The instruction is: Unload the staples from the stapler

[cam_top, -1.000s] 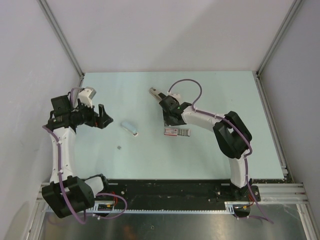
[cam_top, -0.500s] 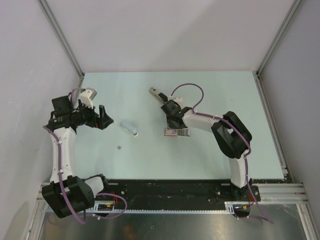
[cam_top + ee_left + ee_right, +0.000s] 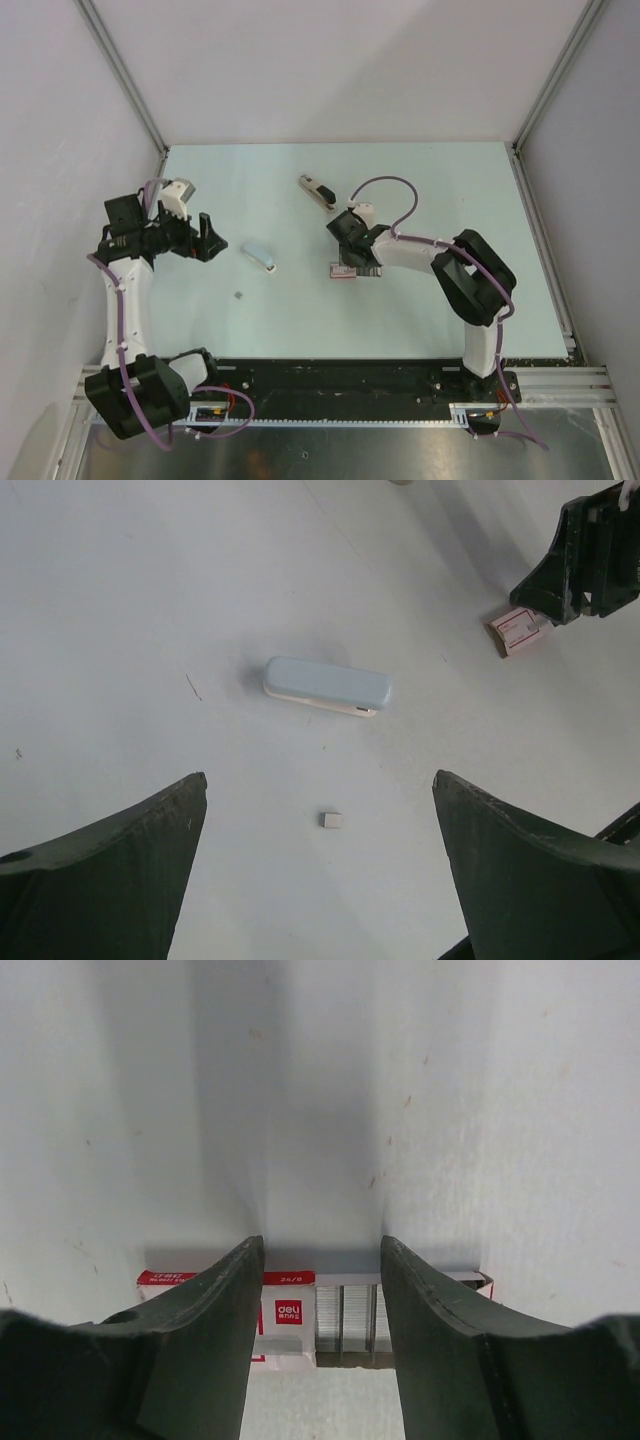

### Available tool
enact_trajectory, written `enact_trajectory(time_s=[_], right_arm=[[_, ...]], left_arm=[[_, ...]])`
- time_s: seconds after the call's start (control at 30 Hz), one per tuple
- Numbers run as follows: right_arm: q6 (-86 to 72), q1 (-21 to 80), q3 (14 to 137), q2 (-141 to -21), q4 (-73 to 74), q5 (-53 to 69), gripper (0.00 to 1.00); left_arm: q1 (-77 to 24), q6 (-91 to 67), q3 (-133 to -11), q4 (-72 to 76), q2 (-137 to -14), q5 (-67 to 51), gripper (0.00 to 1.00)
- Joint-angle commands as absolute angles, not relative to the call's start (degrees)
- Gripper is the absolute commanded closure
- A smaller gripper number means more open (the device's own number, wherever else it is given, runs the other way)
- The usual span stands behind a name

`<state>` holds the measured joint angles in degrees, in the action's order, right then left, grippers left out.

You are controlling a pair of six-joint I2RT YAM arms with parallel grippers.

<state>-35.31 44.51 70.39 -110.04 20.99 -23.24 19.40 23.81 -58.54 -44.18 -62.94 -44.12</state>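
Note:
A tiny grey staple piece (image 3: 331, 820) lies on the table between my left fingers' tips and also shows in the top view (image 3: 238, 295). The light blue stapler part (image 3: 327, 686) lies beyond it (image 3: 260, 255). A grey and black stapler part (image 3: 316, 190) lies further back. My left gripper (image 3: 320, 776) is open and empty, above the table (image 3: 205, 238). My right gripper (image 3: 318, 1245) is open and hovers low over the red-and-white box (image 3: 290, 1310), whose open end shows rows of staples (image 3: 345, 1318). In the top view the right gripper (image 3: 348, 258) is on the box (image 3: 362, 272).
The box and the right gripper's black fingers (image 3: 585, 555) show at the top right of the left wrist view. Grey walls with metal rails (image 3: 130, 90) enclose the pale table on three sides. A black rail (image 3: 340, 375) runs along the near edge.
My right gripper has moved from beside the grey and black stapler part toward the near side and now sits over the red-and-white box. The left arm has hardly moved.

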Motion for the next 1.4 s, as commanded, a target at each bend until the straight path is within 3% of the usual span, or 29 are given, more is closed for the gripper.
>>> enact_trajectory(time_s=[0.0,0.2,0.33,0.43,0.53,0.73,0.87,1.27,1.37], right_arm=[[-39.05,47.07,67.92,-108.36,26.8,-24.2,0.46],[-38.88,48.11,67.95,-105.29,25.43,-24.89,0.42],[-30.92,45.57,70.52,-102.79,17.14,-24.95,0.27],[-21.5,42.39,73.54,-103.15,7.91,-19.96,0.05],[-14.12,39.44,78.12,-105.93,2.6,-15.51,0.01],[-3.75,36.66,99.68,-119.79,11.29,-12.14,0.01],[-0.6,36.05,109.58,-127.35,15.31,-10.87,0.06],[1.88,35.19,116.65,-136.16,15.52,-6.51,0.18],[2.22,35.24,117.18,-136.87,15.06,-6.73,0.26]], left_arm=[[19.32,25.36,-57.84,-43.66,-60.89,-45.83,0.01],[19.34,25.81,-57.49,-43.69,-60.67,-45.92,0.01],[19.07,25.49,-58.1,-43.75,-61.38,-45.78,0.01],[18.5,25.52,-58.46,-43.68,-61.55,-45.3,0.01],[17.33,25.46,-58.67,-43.76,-61.97,-44.23,0.01],[10.42,24.2,-58.9,-43.7,-64.61,-38.67,0.0],[7.05,23.49,-59.63,-43.33,-66.11,-37.19,0.0],[4.25,24.09,-60.21,-42.14,-67.75,-34.34,0.01],[3.58,23.96,-60.02,-41.93,-67.54,-33.71,0.0]])
